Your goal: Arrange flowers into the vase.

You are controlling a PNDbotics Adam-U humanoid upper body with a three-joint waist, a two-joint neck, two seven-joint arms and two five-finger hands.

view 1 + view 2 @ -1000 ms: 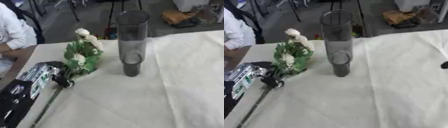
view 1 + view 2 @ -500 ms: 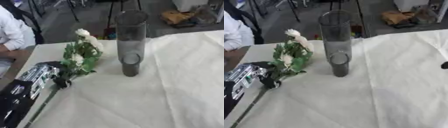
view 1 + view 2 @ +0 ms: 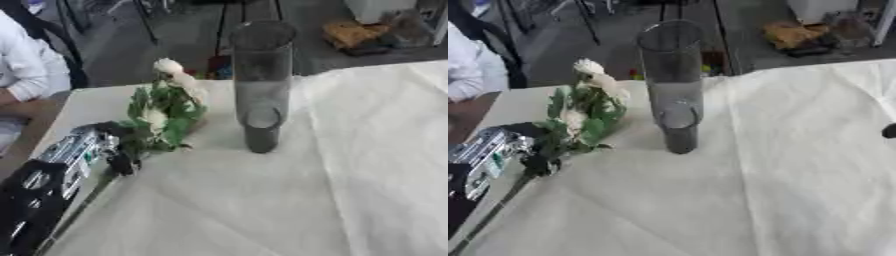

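While upright, vase (image 3: 261, 85) without flowers (image 3: 166, 114).

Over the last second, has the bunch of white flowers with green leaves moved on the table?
No. The white flowers with green leaves lie just left of the tall clear glass vase, the same gap as before, with the left hand at their stem.

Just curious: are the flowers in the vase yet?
Not yet. The flowers are in the left hand, beside the upright vase.

flowers (image 3: 172, 80): cream-white, green leaves | vase (image 3: 260, 85): smoky grey glass | tablecloth (image 3: 350, 190): plain off-white | left hand (image 3: 83, 150): black, silver
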